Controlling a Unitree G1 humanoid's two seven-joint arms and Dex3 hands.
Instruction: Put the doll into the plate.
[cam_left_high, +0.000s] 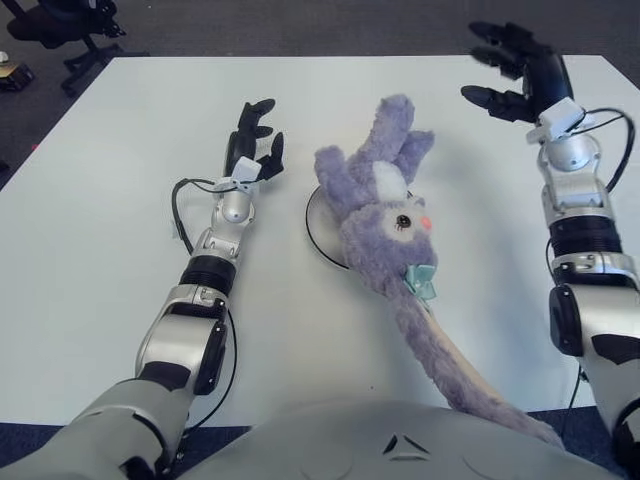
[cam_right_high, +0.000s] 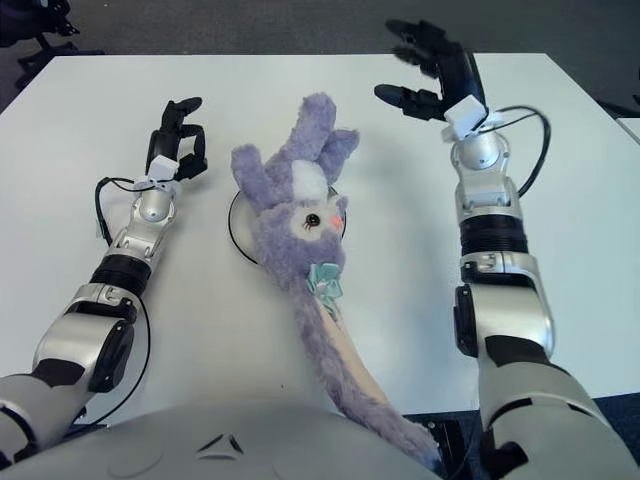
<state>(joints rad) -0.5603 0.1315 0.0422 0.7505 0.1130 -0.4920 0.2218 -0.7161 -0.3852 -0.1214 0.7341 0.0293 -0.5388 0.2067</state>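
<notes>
The doll (cam_left_high: 385, 225), a purple plush rabbit with a teal bow, lies with its head and upper body over the plate (cam_left_high: 322, 228), whose rim shows on both sides of the doll. Its long body trails off toward the near table (cam_left_high: 100, 260) edge, and the end seems to hang past it, though that part is hard to read. That trailing weight is the risk: it could drag the doll off the plate, or tip the plate if the doll is tugged.

The right hand (cam_left_high: 520, 75) is raised beyond the doll, fingers spread and holding nothing. A careless sweep from there could knock the ears sideways. The left hand (cam_left_high: 253, 140) shows just left of the plate, fingers loosely open, empty.
</notes>
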